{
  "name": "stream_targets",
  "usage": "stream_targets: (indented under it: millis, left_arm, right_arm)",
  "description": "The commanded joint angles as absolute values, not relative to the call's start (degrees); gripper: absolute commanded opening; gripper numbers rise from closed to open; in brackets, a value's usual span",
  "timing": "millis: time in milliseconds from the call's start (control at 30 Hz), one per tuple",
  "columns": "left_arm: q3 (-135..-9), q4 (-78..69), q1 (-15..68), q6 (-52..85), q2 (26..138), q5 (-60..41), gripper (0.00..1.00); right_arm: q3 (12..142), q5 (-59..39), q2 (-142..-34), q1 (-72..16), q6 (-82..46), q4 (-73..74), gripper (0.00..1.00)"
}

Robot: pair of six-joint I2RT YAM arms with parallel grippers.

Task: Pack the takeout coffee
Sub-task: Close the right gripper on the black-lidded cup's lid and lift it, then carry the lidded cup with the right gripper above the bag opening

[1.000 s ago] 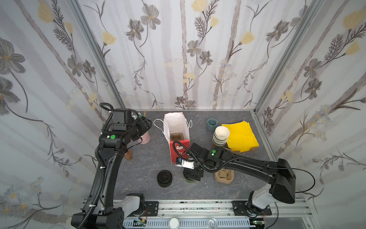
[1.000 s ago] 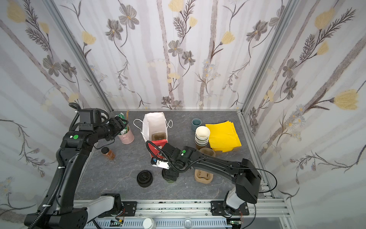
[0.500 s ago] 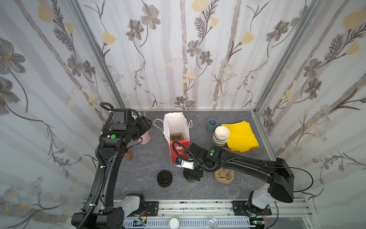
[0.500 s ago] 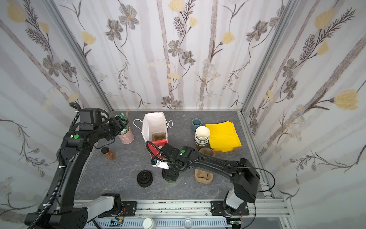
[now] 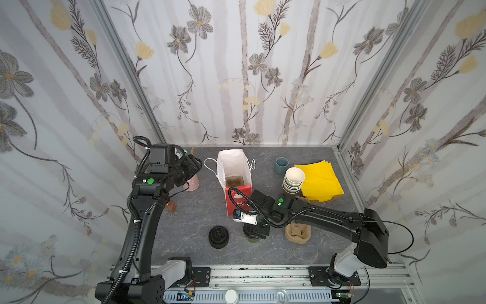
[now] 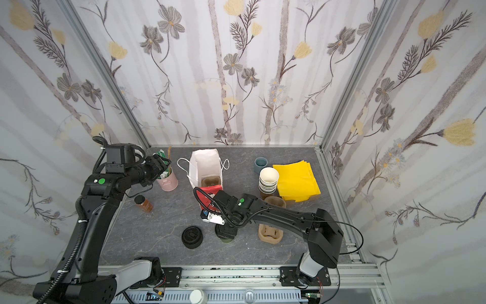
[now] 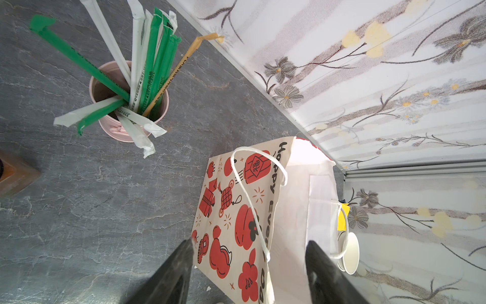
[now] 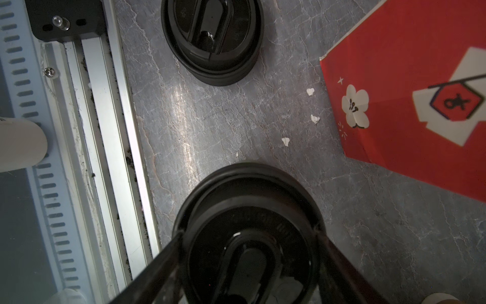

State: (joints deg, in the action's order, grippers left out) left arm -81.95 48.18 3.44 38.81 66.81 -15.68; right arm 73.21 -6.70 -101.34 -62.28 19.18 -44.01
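Grey tabletop (image 5: 189, 210) carries, near its front edge, the takeout coffee (image 8: 247, 200), likely light, crushable, best pinched under its slick lid, which the right gripper (image 8: 249, 234) brackets, clamped or not I cannot tell; left gripper (image 7: 249, 242) gapes empty near the pink straw cup (image 7: 128, 105).

**Bits and Pieces Around the Paper Bag**

A white-lined paper bag (image 5: 234, 168) with a red printed front stands open on the grey marbled desk (image 5: 189, 215), with a brown pulp cup carrier (image 5: 234, 181) down inside it. Left of the bag is a pink pot (image 6: 168, 181) full of wrapped green and white straws (image 7: 147, 73), with a small amber bottle (image 6: 144, 203) nearer the front. In front of the bag sits a squat stack of black lids (image 5: 218, 237). To the bag's right are a teal cup (image 5: 281, 165), a leaning stack of white-lined paper cups (image 5: 293, 180) and yellow napkins (image 5: 319, 181). Another pulp carrier (image 5: 298, 233) lies to the bag's front right. A few white paper scraps (image 8: 285, 141) dot the desk beside the bag.
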Motion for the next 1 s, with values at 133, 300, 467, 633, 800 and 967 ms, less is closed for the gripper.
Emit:
stream_targets:
  millis: [133, 300, 467, 633, 800, 967]
  left_arm:
    - [-81.8, 46.7, 3.3, 38.7, 66.7, -15.4, 0.67]
    - [-81.7, 46.6, 3.2, 38.9, 66.4, -15.2, 0.67]
    - [-81.6, 46.6, 3.1, 39.2, 66.0, -14.7, 0.68]
    - [-81.3, 46.4, 3.1, 39.7, 65.7, -15.0, 0.68]
    - [-81.5, 46.1, 3.2, 40.1, 65.6, -15.2, 0.67]
    - [-82.2, 46.1, 4.8, 39.3, 65.6, -13.2, 0.68]
  right_arm:
    - [74.4, -7.0, -100.1, -62.4, 19.1, -44.8, 0.69]
    - [76.0, -6.6, -98.1, -62.7, 17.1, -45.6, 0.69]
    - [76.1, -6.0, -94.5, -64.2, 12.5, -47.2, 0.69]
    - [77.6, -4.2, -90.4, -67.0, 4.8, -51.2, 0.69]
    - [82.0, -1.6, -87.9, -70.9, -6.1, -56.5, 0.68]
    - [90.0, 3.6, -89.5, -74.6, -18.5, -64.3, 0.67]
